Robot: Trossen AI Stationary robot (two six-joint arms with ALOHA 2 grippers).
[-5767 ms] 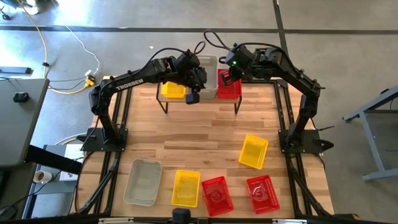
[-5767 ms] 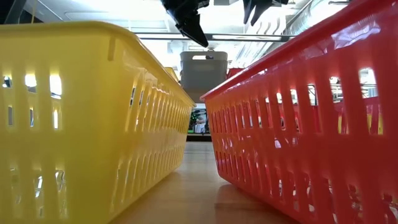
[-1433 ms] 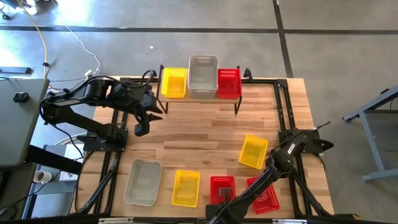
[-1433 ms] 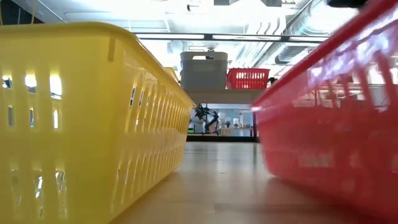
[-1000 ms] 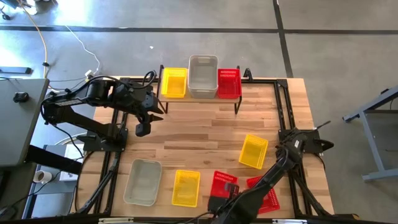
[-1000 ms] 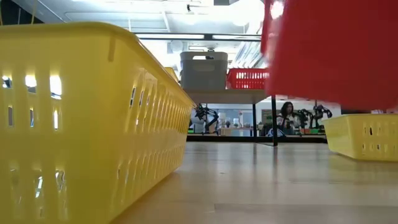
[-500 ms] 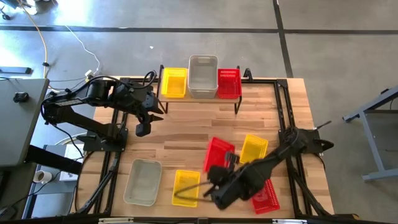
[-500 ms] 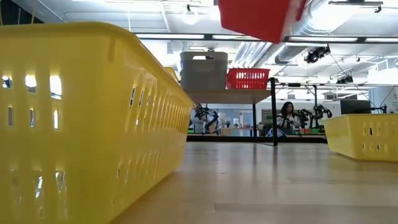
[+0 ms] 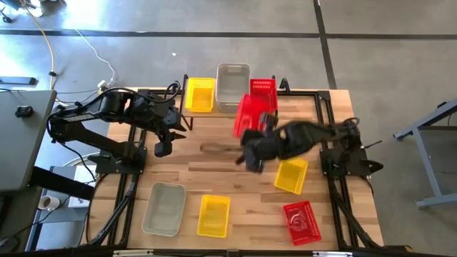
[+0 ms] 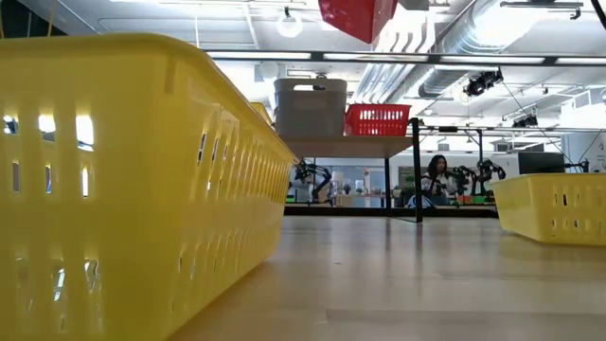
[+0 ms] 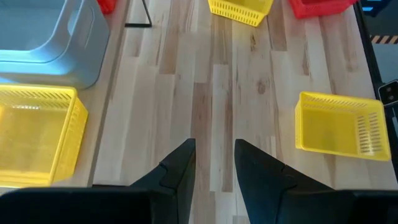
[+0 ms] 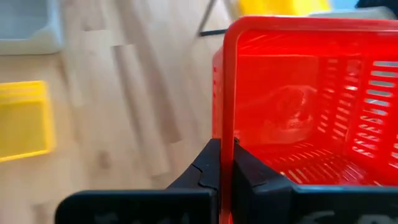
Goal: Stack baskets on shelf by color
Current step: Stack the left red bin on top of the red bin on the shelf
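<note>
Above the wooden table (image 9: 214,160), the right gripper (image 12: 225,163) pinches the rim of a red plastic mesh basket (image 9: 249,114), now lifted near the small shelf (image 9: 230,113). The left gripper (image 11: 214,163) hangs open, holding nothing.

shelf (image 9: 228,118): three baskets (image 9: 233,86) on top | table (image 9: 214,160): four baskets (image 9: 213,215) before it

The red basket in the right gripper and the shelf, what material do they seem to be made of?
The red basket, held by its rim in the right gripper, looks like glossy moulded plastic: thin walls pierced with slots, slightly see-through. The shelf appears to have a pale wooden top on thin black legs, probably metal, though the finish is hard to judge.
</note>
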